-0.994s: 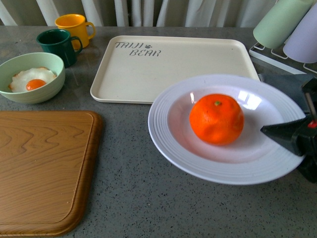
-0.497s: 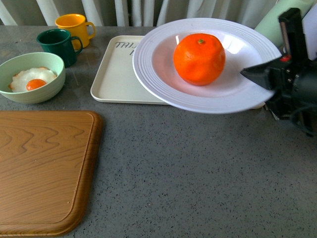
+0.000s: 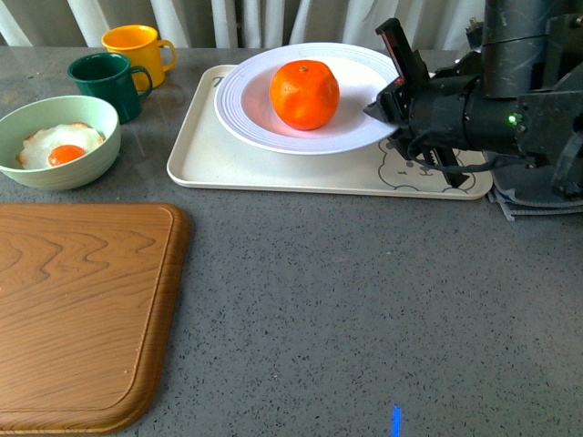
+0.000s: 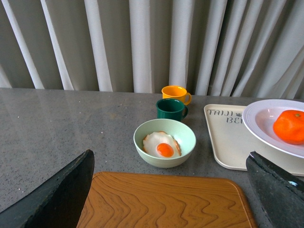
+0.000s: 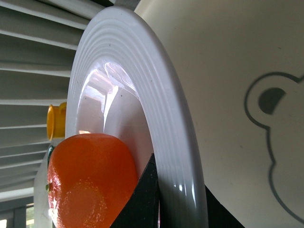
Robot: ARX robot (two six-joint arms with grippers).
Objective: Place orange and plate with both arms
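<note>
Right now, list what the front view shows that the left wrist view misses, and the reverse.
Only the front view: the right gripper clamped on the rim of the plate, and the bear drawing at the near right corner of the tray.
Only the left wrist view: the left gripper, open and holding nothing.
Both: the orange in the plate over the tray, the green bowl with the fried egg, the green mug, the yellow mug and the wooden board.

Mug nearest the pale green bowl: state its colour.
The round handled mug is dark green, shown best in the left wrist view.
</note>
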